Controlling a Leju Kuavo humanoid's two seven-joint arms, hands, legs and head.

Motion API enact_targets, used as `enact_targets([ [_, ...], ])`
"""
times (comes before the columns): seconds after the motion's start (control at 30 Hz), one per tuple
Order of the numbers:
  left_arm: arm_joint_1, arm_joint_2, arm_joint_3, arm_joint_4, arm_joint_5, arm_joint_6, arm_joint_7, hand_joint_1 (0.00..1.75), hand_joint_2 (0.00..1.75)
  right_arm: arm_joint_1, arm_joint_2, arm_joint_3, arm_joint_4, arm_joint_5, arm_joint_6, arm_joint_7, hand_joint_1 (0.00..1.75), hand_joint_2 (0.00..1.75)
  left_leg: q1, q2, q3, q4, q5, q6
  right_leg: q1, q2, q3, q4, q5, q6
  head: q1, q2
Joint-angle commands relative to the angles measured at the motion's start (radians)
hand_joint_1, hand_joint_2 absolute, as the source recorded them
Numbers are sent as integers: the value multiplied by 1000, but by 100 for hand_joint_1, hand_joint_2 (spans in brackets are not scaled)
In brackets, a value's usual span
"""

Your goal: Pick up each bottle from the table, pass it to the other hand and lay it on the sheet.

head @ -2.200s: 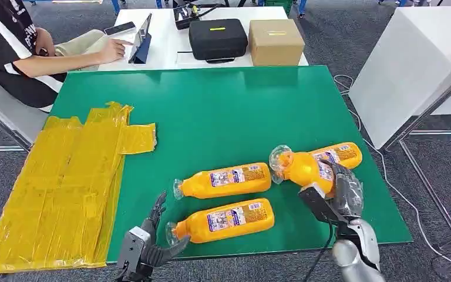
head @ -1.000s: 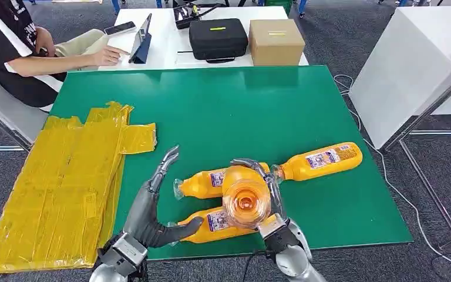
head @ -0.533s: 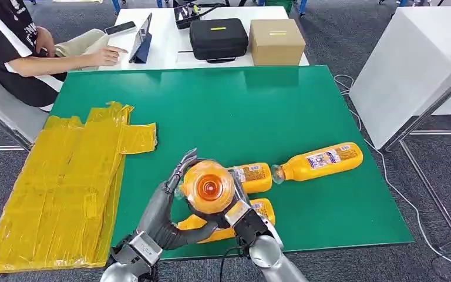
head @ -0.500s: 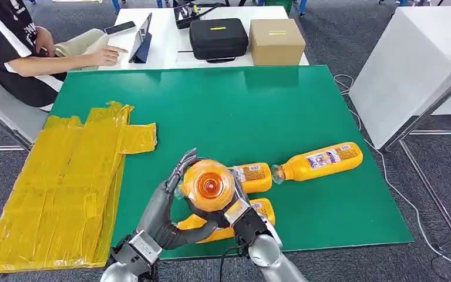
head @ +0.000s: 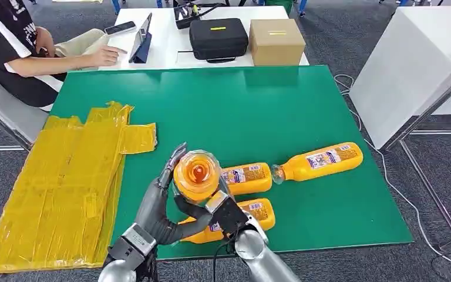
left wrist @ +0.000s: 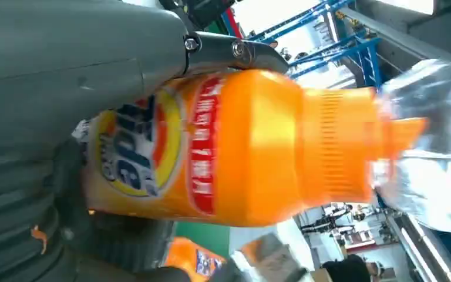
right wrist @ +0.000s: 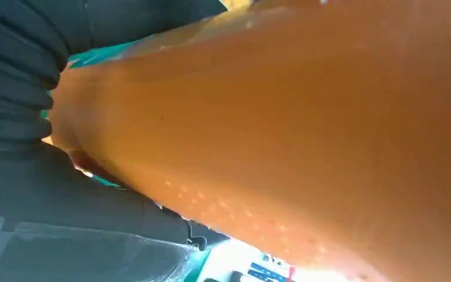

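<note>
An orange bottle (head: pixel 197 174) with a clear cap is held above the table's front edge, its cap end toward the camera. My right hand (head: pixel 226 212) grips it from below. My left hand (head: pixel 160 202) is raised against its left side, fingers stretched along it and thumb underneath. The left wrist view shows the bottle (left wrist: pixel 235 147) lying against my left hand (left wrist: pixel 47 117), and in the right wrist view the bottle (right wrist: pixel 299 135) sits in my right hand (right wrist: pixel 35 194). Three more orange bottles lie on the green table (head: pixel 241 111): one (head: pixel 248 178), one (head: pixel 323 160), one (head: pixel 252 212). The yellow sheet (head: pixel 64 188) lies at the left.
A person (head: pixel 12 47) sits at the back left beside a white table with a tablet (head: pixel 142 41), a black case (head: pixel 218 38) and a cardboard box (head: pixel 275 41). Another white table (head: pixel 411 64) stands to the right.
My right hand has carried the bottle from the table's right side leftward to my left hand. The left hand has risen and now lies against the bottle.
</note>
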Motion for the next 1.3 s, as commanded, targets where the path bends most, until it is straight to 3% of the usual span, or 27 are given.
enact_targets([
  [0.03, -65, 4, 3, 43, 65, -34, 22, 0, 175, -164, 46, 114, 385, 64, -73, 23, 175, 175, 0, 2, 3, -1, -1, -3, 0, 2, 2, -1, 0, -1, 0, 0],
  [0.23, -72, 3, 7, 41, 81, -46, 24, 0, 175, -160, 41, 117, 362, 69, -63, 20, 175, 175, 1, -1, 1, 0, 0, -2, 0, -1, 1, -1, 0, 0, 0, 0],
  [0.43, -98, 6, 2, 53, 105, -58, 29, 0, 175, -138, 7, 128, 250, 51, 57, -5, 175, 175, 1, -3, 1, 0, 0, -3, 1, -3, 1, -1, -1, -1, 0, 0],
  [0.83, -104, -1, -5, 52, 120, -61, 23, 0, 175, -130, 10, 149, 233, 56, 81, -29, 175, 175, 1, -2, 0, 0, 0, -2, 0, -2, 0, -1, 0, 0, 0, 0],
  [1.07, -63, 26, 10, -86, 100, -26, -9, 0, 175, -85, -15, 142, 188, 59, 2, -74, 175, 175, 1, -2, 1, 0, -1, -2, 1, -2, 1, -1, -1, -1, 0, 0],
  [1.3, -35, 33, 42, -118, 90, -22, -9, 0, 175, -3, -67, 110, -55, 51, -63, -58, 175, 175, 1, -3, 0, 0, 0, -2, 0, -3, 0, -1, -1, 0, 0, 0],
])
